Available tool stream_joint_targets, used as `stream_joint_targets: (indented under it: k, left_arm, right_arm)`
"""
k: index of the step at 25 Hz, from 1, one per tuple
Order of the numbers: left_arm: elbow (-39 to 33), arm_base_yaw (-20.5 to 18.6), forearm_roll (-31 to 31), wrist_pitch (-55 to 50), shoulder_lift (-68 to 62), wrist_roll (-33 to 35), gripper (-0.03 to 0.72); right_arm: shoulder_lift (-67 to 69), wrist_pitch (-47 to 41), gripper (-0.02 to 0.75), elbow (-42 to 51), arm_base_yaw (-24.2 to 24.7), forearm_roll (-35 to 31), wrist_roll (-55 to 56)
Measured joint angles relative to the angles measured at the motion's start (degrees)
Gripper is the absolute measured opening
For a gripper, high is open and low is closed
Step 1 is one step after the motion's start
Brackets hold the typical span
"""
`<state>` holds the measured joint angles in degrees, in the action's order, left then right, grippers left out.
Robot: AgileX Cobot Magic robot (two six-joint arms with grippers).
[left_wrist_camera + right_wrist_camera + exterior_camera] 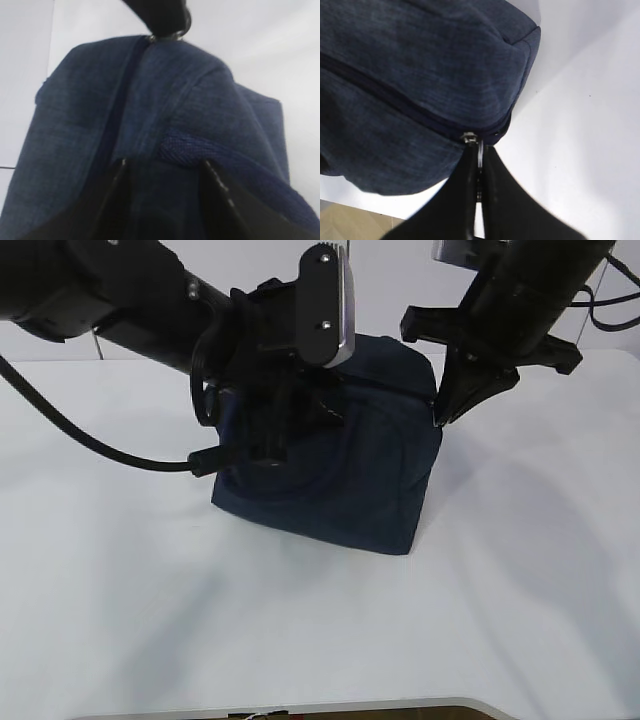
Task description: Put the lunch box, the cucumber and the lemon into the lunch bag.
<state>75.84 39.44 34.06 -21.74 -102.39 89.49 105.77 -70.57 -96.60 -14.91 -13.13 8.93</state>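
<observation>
Lunch bag (350, 480) of matt, coarse-woven navy cloth; shiny metal zipper pull (479, 150); smooth matt white table (300, 630)

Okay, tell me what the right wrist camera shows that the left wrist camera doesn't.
Only the right wrist view shows up close the right gripper shut on the zipper pull at the bag's corner, with the slider where the zipper line ends. Only the left wrist view shows the left gripper with fabric between its jaws, beside a webbing handle. Both show the navy lunch bag, its zipper and the white table.
</observation>
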Motion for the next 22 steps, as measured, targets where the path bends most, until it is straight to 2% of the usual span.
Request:
stream_joint_targets:
  k: [3, 7, 9, 19, 22]
  left_arm:
    - [0.00, -0.20, -1.96, 0.90, 0.00, 0.03, 0.203]
    - [0.00, -0.25, -3.18, 1.31, 0.00, 0.13, 0.023]
    - [0.25, -0.25, -3.31, 1.31, 0.00, 0.13, -0.016]
    - [0.35, -0.25, -3.41, 1.81, 0.00, 0.13, -0.028]
    - [0.35, -0.25, -3.51, 1.50, 0.00, 0.13, -0.001]
  right_arm:
    - [0.00, 0.00, 0.004, 0.00, 0.00, -0.25, 0.00]
    - [0.00, 0.00, 0.004, 0.00, 0.00, -0.35, 0.00]
    - [0.00, 0.00, 0.004, 0.00, 0.00, -0.35, 0.00]
    - [0.00, 0.00, 0.004, 0.00, 0.00, -0.35, 0.00]
    - [0.00, -0.10, 0.004, 0.00, 0.00, -0.35, 0.00]
